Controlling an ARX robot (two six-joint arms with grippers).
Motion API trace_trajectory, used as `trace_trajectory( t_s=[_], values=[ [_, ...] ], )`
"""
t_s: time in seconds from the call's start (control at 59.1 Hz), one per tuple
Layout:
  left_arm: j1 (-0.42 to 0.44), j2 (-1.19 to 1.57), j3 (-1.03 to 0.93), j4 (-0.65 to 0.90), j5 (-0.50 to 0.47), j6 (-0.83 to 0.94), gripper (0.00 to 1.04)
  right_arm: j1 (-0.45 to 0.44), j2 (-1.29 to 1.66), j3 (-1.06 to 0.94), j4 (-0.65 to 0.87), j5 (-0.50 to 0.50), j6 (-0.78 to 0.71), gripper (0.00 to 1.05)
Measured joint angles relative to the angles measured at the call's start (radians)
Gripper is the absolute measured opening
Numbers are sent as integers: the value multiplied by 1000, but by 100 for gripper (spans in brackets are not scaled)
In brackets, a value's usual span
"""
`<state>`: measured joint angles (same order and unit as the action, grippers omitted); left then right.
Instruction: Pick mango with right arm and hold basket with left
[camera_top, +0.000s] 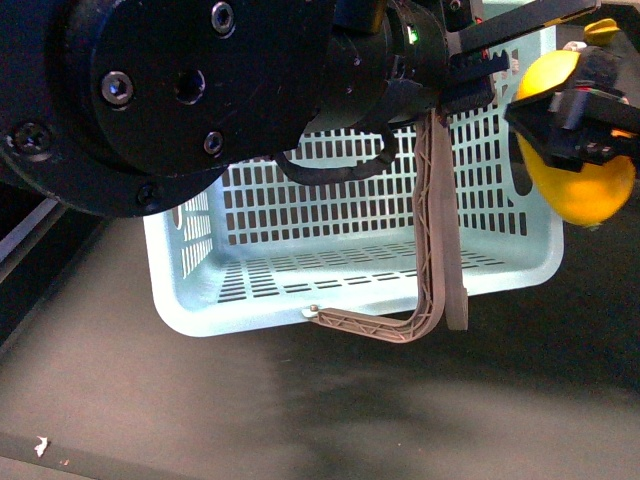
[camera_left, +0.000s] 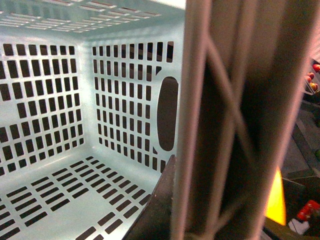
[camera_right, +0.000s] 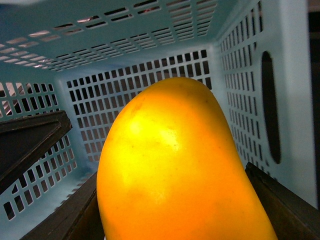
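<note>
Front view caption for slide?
Left gripper holds the pale blue basket by its handle; right gripper grips the mango close by.

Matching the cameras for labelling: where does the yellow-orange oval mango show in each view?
Front: yellow-orange oval mango at the far right, upper half.
Left wrist: probably the orange sliver past the beige ribbed handle.
Right wrist: fills most of the picture.
Shared landmark: pale blue slotted plastic basket.

Front view dim; table (camera_top: 150, 400) dark grey, soft shadow under basket (camera_top: 190, 305). Left arm (camera_top: 170, 90) close, near-black, little detail. Mango (camera_top: 585, 195) bright, saturated. Left wrist view: handle (camera_left: 225, 125) very close, blurred; basket wall sharper, evenly lit. Right wrist view: mango fills the picture, pale glare patch on skin, slightly soft.
</note>
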<state>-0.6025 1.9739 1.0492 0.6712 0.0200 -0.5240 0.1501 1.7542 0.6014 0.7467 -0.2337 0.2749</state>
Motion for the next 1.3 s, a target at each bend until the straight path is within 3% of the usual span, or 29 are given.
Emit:
trace_trajectory(
  t_s=[0.914, 1.134, 1.303],
  values=[
    [0, 0, 0, 0, 0, 0, 6, -25, 330, 182, 54, 79, 56, 70],
    [0, 0, 0, 0, 1, 2, 6, -24, 348, 190, 92, 79, 81, 97],
    [0, 0, 0, -2, 8, 1, 6, -22, 319, 165, 119, 72, 97, 96]
  ],
)
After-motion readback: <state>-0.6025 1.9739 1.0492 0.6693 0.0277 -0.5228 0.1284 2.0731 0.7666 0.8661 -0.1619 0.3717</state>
